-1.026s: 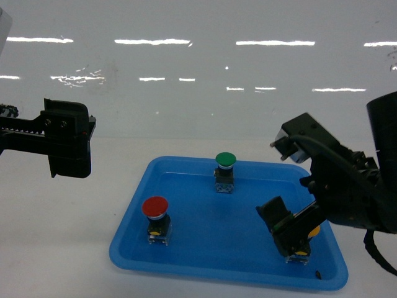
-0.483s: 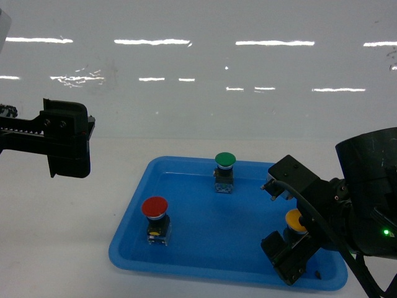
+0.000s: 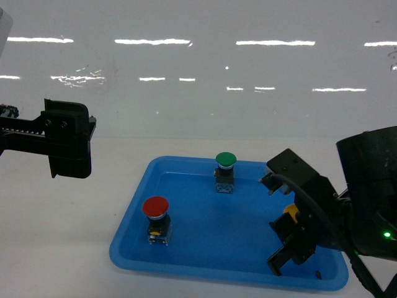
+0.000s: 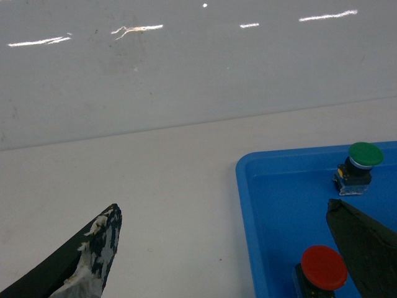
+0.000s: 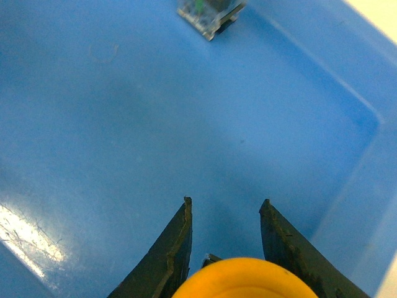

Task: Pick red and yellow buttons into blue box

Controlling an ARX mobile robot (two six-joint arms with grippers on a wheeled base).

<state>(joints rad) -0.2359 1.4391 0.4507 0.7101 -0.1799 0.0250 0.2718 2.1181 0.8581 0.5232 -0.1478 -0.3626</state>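
Yellow button (image 5: 248,279) now sits between the right gripper's (image 5: 224,214) closed fingers.
Half a second ago they stood beside it (unclosed yet); it rests in the blue tray's (image 3: 186,264) right-hand corner, now pinched.

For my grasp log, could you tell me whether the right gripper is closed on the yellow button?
Yes: right gripper fingers are closed on the yellow button.
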